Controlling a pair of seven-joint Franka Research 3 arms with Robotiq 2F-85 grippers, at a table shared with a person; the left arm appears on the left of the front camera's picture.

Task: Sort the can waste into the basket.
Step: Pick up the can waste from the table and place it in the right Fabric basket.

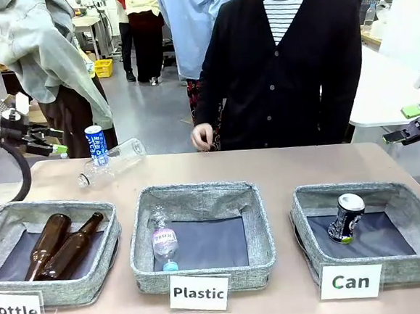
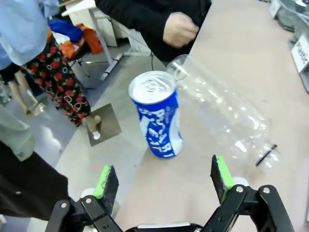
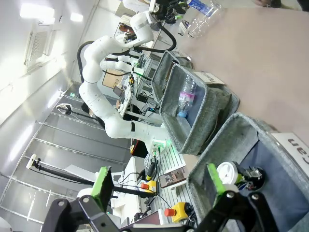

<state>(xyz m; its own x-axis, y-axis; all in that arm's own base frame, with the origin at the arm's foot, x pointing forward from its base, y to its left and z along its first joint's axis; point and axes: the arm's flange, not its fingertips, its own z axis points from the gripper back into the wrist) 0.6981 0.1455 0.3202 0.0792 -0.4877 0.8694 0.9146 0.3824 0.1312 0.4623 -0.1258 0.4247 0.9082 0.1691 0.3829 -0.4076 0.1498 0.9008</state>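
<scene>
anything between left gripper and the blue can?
Nothing. In the left wrist view, bare tabletop runs from the open left gripper to the upright blue can. The clear bottle lies beside the can.

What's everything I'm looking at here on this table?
Blue-white can: one, standing, table's far left.
Loose clear bottle: one, lying beside that can.
Black can: one, inside grey Can basket.
Labelled clear bottle: one, inside grey Plastic basket.
Brown bottles: two, inside grey Bottle basket.
White signs: three, before the baskets.
Person's hand: one, far table edge.
Left gripper: black, green pads, open, near blue-white can.
Right gripper: same, open, at far right.
</scene>
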